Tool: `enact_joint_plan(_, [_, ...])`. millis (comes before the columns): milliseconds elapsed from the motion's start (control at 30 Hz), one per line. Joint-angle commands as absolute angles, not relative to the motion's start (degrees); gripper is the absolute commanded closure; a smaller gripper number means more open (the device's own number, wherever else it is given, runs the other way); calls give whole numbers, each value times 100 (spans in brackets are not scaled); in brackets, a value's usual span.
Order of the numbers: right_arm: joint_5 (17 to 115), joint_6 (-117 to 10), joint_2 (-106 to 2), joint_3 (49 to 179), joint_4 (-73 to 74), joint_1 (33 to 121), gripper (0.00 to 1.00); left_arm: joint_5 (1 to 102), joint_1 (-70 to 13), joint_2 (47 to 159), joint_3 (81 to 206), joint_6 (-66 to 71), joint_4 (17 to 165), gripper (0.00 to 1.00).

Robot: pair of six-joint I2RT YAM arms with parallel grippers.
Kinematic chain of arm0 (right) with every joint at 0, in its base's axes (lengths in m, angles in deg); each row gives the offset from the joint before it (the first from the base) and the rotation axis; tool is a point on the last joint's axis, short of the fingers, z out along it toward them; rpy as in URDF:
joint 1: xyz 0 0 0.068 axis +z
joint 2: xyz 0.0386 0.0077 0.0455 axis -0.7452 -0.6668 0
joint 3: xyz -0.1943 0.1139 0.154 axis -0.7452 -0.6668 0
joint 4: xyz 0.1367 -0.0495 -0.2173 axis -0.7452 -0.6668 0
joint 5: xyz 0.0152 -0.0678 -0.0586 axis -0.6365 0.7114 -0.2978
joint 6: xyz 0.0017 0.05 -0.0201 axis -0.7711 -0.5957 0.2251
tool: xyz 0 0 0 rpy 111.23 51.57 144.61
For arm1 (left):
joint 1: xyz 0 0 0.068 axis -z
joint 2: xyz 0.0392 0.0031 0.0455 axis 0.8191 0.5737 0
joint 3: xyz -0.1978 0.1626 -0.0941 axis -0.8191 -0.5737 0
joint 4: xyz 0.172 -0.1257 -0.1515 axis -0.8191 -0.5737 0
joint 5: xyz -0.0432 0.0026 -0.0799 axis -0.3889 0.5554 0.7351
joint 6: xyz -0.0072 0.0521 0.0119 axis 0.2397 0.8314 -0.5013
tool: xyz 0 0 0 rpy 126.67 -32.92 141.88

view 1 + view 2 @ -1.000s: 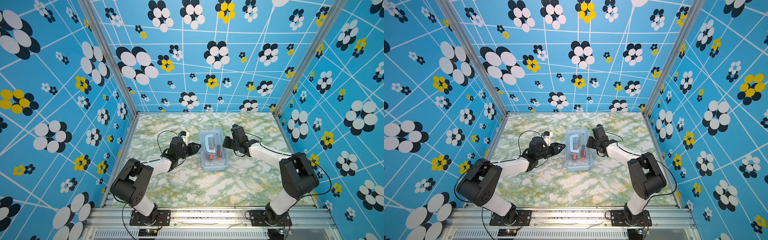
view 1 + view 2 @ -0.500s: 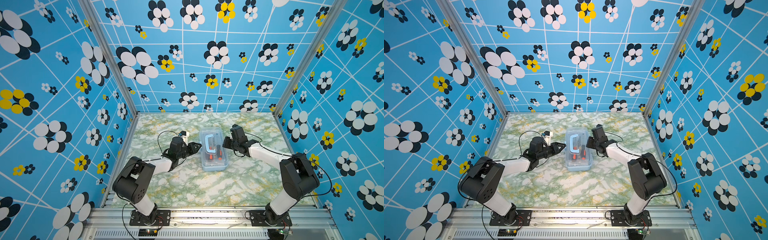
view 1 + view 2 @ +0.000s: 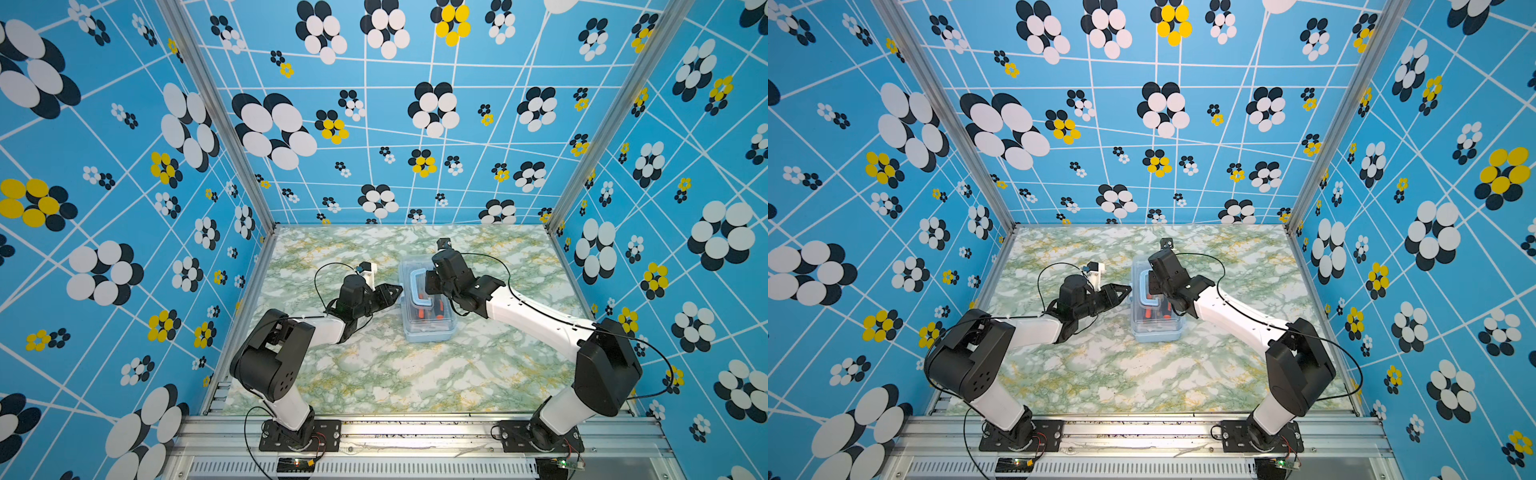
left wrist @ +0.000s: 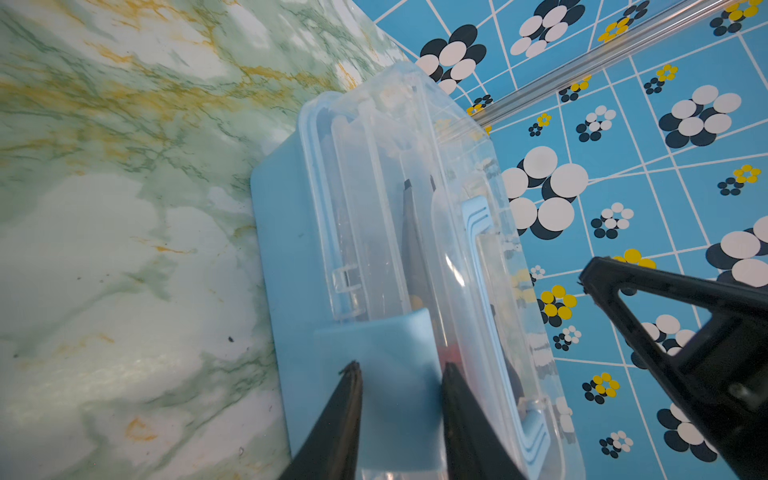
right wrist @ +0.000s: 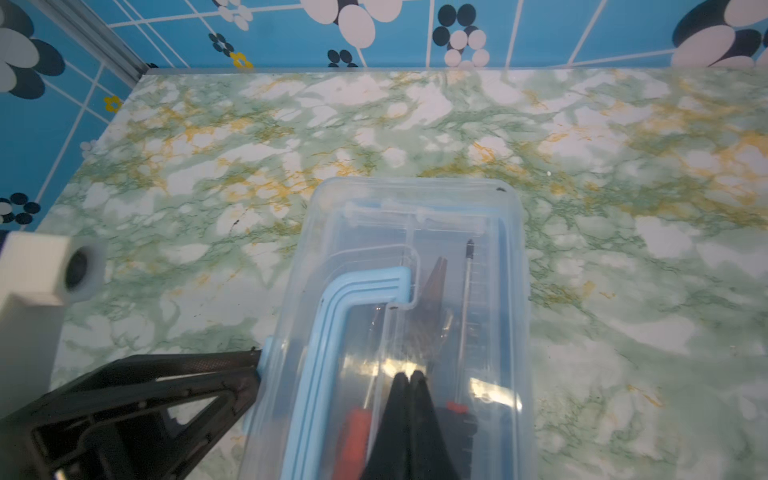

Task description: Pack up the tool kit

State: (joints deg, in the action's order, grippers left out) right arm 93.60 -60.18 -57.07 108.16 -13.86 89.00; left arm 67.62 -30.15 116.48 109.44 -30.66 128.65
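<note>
Now we are at the closing step, judging by how things lie: the tool kit point(image 3: 430, 332) sits mid-worktop point(image 3: 395, 374) with its clear lid point(image 5: 478, 291) down and the orange-handled screwdrivers point(image 5: 353, 432) visible inside.

The right gripper point(image 5: 409, 376) is fully closed, its tips hovering well above the lid beside the blue handle point(image 5: 332, 316). The left gripper point(image 4: 399, 370) has its jaws narrowly parted, with the tips at the blue side latch point(image 4: 386, 345). The flap looks wider than the gap, so we read this as pressing on it rather than pinching it.

To do this well, we would press down from above so the box cannot slide or tip when the left side pushes in. We would push the latch square to the box wall, low on the flap, until it seats. A slanted push would likely skid off the smooth plastic. The far side's latch is hidden from us (it may need the same treatment).
</note>
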Motion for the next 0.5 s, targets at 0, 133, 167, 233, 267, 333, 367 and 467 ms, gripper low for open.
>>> enact_joint_plan(0, [8867,-6086,-5982,10877,-1545,8871,100,6874,-2958,11783,10816,-2968,12708,65])
enact_joint_plan(133, [8365,-6238,-6182,10745,-1276,8869,100,6910,-2951,11784,10789,-2927,12654,64])
enact_joint_plan(167, [8236,-6280,-6215,10695,-1182,8870,100,6911,-2950,11783,10783,-2918,12658,64])
enact_joint_plan(233, [7959,-6376,-6270,10591,-992,8870,100,6913,-2950,11750,10742,-2893,12637,65])
enact_joint_plan(267, [7867,-6413,-6301,10548,-929,8872,100,6898,-2949,11744,10726,-2871,12623,65])
enact_joint_plan(333, [7693,-6510,-6359,10485,-814,8865,100,6867,-2946,11713,10701,-2841,12574,66])
enact_joint_plan(367, [7634,-6541,-6381,10450,-769,8869,100,6868,-2951,11713,10688,-2818,12596,66])
enact_joint_plan(467, [7517,-6625,-6390,10322,-649,8869,100,6893,-2944,11763,10681,-2814,12612,68])
